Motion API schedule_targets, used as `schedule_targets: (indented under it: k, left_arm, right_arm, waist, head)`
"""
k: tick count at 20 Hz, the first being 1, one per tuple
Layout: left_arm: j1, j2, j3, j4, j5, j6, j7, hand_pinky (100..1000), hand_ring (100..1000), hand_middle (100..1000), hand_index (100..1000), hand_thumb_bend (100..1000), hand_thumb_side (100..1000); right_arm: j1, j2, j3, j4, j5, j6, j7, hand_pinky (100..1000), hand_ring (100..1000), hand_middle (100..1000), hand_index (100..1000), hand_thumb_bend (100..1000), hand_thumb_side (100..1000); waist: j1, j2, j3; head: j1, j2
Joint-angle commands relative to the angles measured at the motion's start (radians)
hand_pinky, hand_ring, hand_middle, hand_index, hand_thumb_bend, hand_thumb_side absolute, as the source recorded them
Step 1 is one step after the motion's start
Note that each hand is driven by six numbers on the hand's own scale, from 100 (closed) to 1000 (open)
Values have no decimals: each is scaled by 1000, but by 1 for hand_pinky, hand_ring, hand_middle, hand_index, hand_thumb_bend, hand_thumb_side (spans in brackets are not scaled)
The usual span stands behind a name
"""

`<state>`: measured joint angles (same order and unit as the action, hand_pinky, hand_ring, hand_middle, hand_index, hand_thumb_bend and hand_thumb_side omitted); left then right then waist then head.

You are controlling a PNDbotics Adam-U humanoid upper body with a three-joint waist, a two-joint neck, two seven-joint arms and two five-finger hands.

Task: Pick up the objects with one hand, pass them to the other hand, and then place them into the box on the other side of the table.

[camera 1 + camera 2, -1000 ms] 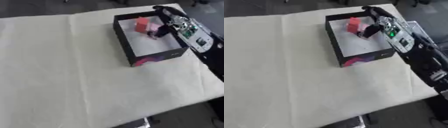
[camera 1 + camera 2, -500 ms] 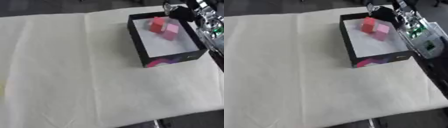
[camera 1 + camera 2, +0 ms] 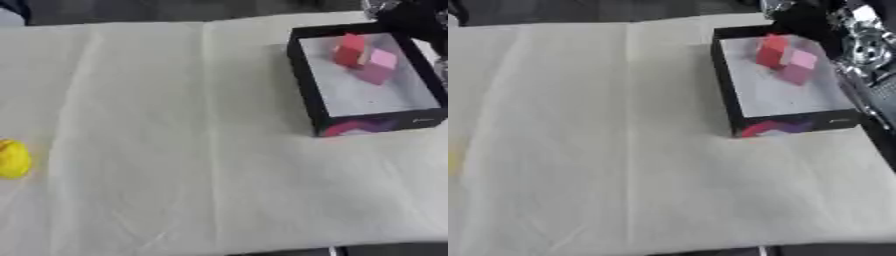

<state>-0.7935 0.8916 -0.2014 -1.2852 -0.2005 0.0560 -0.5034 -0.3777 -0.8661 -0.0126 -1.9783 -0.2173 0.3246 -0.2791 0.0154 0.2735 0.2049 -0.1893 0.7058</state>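
I see my right hand (image 3: 815,20) beyond the black box (image 3: 308,85) holding red (image 3: 349,50) and pink blocks (image 3: 378,65), fingers' state unclear.

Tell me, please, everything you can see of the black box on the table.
The black box is an open rectangular tray with dark walls and a pale grey floor, seemingly cardboard. Its near wall bears a pink and purple print. It sits flat at the table's far right on the cream cloth, turned slightly askew. Inside, toward the far end, a red block and a pink block lie touching each other. My right hand hides its far right corner.
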Motion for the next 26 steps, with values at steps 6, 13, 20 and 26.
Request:
schedule_targets:
  k: [6,13,20,26]
  left_arm:
    - [-47,22,-138,-57,-75,93,-32,885,805,778,890,713,537]
    - [-98,-58,-201,-5,-163,111,-33,881,807,780,895,748,486]
    - [-135,-126,-235,116,-246,79,-78,879,816,787,895,748,209]
    - [-115,-127,-252,180,-289,44,-140,883,827,797,898,751,140]
  right_arm:
    - [-10,-16,-4,-22,-2,-15,-16,973,946,916,1000,100,197]
    - [11,-14,-8,-22,1,-20,-33,974,943,912,1000,100,203]
    - [18,-9,-6,-22,-5,-26,-45,975,941,911,1000,100,212]
    - [24,-11,-5,-22,-6,-27,-51,976,940,911,1000,100,214]
  waist:
    - [-3,-22,6]
    - [-4,-22,5]
    - [-2,-21,5]
    - [-1,-21,1]
  head:
    - [63,20]
    - [65,30]
    - [62,32]
    - [63,35]
